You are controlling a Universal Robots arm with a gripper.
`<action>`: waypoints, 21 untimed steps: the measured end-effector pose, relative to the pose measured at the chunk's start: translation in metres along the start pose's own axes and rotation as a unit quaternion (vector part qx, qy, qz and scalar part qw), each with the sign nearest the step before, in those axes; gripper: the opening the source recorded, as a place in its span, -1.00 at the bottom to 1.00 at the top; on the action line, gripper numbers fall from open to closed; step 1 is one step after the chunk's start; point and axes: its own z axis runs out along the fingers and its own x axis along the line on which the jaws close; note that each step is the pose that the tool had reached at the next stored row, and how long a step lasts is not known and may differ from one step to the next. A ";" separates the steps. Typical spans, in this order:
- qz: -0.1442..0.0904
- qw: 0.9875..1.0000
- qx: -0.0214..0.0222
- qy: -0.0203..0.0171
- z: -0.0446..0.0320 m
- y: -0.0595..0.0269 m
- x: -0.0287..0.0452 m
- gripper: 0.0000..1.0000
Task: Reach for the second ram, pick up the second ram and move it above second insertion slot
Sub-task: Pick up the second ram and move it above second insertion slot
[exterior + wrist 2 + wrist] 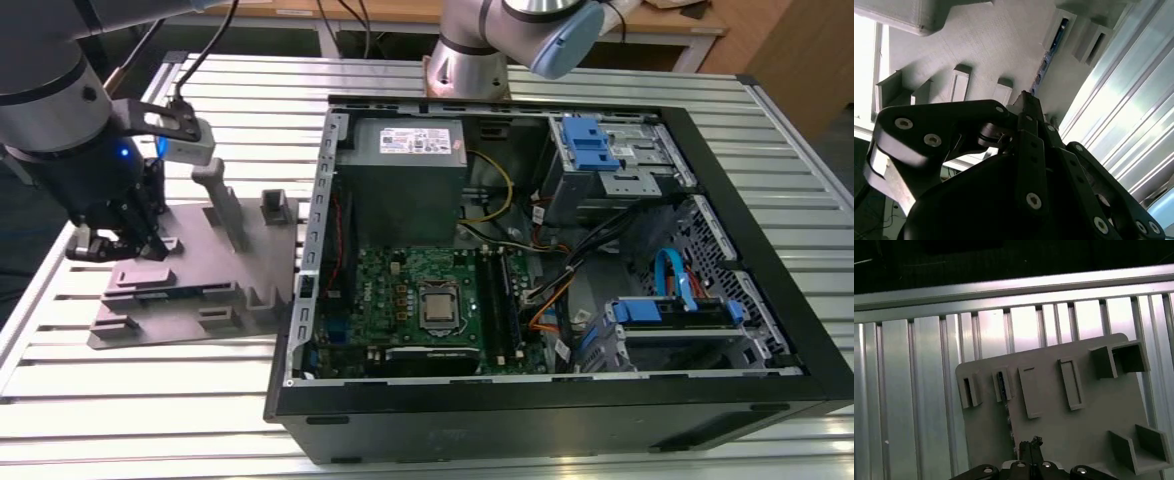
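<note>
The second ram is a thin dark strip standing on edge in the grey fixture plate, running from a small slot toward my fingertips. In the second wrist view the second ram shows bluish along the same groove. My gripper hovers low over the plate, just beside the ram's near end, with the tips together and nothing seen between them. In the exterior view the gripper hangs over the plate's left part, with a bluish strip of the ram just in front of it. The motherboard's memory slots lie inside the open computer case.
The fixture plate carries several upright grey blocks and posts. The open computer case stands at the exterior view's right on the ribbed metal table. A second robot arm's base rises behind the case.
</note>
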 end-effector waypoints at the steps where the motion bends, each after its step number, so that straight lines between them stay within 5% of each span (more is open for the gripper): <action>1: -0.004 1.000 0.000 0.000 0.0000 0.0000 0.0000 -0.79; 12: -0.052 0.999 -0.001 0.002 0.0000 0.0000 0.0000 -0.79; 21: -0.104 0.995 -0.002 0.004 0.0001 0.0000 0.0000 -0.79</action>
